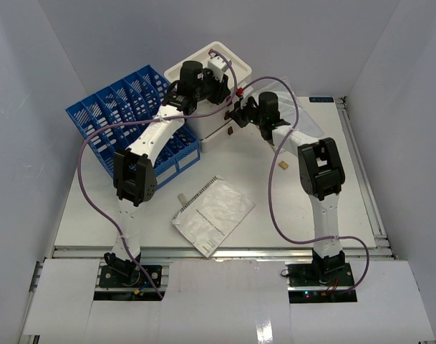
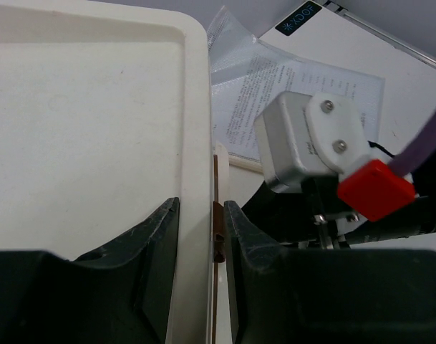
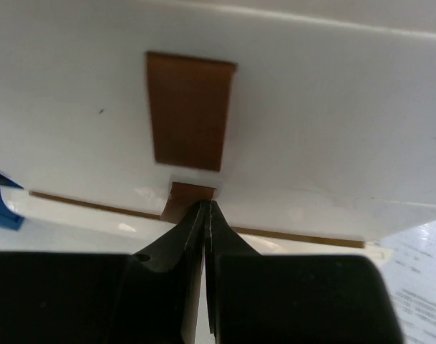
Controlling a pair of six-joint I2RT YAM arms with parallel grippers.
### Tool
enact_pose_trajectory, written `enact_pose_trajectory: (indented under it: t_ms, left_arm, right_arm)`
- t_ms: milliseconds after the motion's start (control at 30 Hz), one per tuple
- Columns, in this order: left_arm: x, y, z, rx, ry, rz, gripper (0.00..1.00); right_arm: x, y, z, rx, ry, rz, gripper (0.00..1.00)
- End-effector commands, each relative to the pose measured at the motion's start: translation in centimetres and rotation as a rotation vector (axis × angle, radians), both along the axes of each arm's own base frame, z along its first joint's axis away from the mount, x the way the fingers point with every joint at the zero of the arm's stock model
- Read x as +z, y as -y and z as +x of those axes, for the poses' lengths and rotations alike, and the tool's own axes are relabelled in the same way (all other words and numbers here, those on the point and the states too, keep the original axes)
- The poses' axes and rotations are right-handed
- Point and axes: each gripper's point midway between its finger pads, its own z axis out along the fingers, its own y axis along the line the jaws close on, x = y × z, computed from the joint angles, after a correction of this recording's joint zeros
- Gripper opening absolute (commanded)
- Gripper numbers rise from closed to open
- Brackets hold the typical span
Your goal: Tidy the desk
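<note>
The white desk (image 1: 275, 215) carries a white drawer box (image 1: 232, 56) at the back centre. My left gripper (image 1: 219, 92) sits on top of the box. In the left wrist view its jaws (image 2: 202, 215) clamp the box's right rim (image 2: 195, 143), with a thin brown strip (image 2: 218, 222) against the right finger. My right gripper (image 1: 235, 119) is at the box's front. In the right wrist view it (image 3: 207, 206) is shut on a small brown pull tab (image 3: 185, 197) below a brown label (image 3: 189, 111) on the box front (image 3: 318, 107).
A blue compartment rack (image 1: 124, 115) stands left of the box. A printed booklet (image 1: 212, 215) lies at the desk's front centre. A small tan piece (image 1: 284, 165) lies by the right arm. A clear sleeve with papers (image 2: 296, 79) lies right of the box. Metal rails (image 1: 364, 179) edge the desk.
</note>
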Motion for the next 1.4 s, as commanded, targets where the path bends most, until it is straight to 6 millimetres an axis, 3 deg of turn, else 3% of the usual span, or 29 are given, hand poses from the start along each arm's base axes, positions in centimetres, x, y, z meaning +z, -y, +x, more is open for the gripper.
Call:
enact_pose_trajectory:
  t_ms: [0,100,233,300,367,500,667,1100,1233,1367]
  left_arm:
    - [-10.3,3.9,-6.8,-0.172,-0.38,0.032,0.4]
    - [-10.0,4.0,-6.7,-0.168,-0.377,0.017,0.4]
    - [-9.3,3.7,-6.3,-0.15,-0.363,0.009,0.4]
    - [-9.0,3.4,-6.0,-0.142,-0.359,0.0,0.41]
    - [-8.9,3.2,-5.8,-0.138,-0.36,-0.006,0.41]
    - [-9.0,2.9,-5.8,-0.132,-0.364,-0.007,0.41]
    - [-8.9,2.7,-5.8,-0.13,-0.358,-0.009,0.41]
    - [-8.9,2.8,-6.0,-0.146,-0.369,-0.028,0.41]
    - [-8.8,3.0,-6.1,-0.158,-0.365,-0.036,0.41]
    - [-8.7,3.2,-6.3,-0.153,-0.386,-0.059,0.41]
  right_arm:
    - [6.7,-4.0,0.5,0.039,0.037,0.219,0.08]
    - [7.2,-4.1,0.2,0.053,0.035,0.227,0.08]
    - [6.5,-1.4,-1.6,0.086,0.102,0.135,0.1]
    - [5.7,0.1,-2.7,0.145,0.085,0.124,0.23]
    - [4.3,1.8,-3.1,0.173,0.044,0.119,0.47]
    - [1.0,3.1,-2.7,0.141,-0.024,0.071,0.57]
    - [-2.0,2.9,-1.5,0.089,-0.086,0.04,0.65]
    - [-6.5,1.5,-0.1,0.061,-0.154,-0.006,0.69]
    - [-6.5,1.2,0.5,0.036,-0.145,0.003,0.63]
    - [-6.1,0.8,1.2,0.013,-0.139,0.038,0.45]
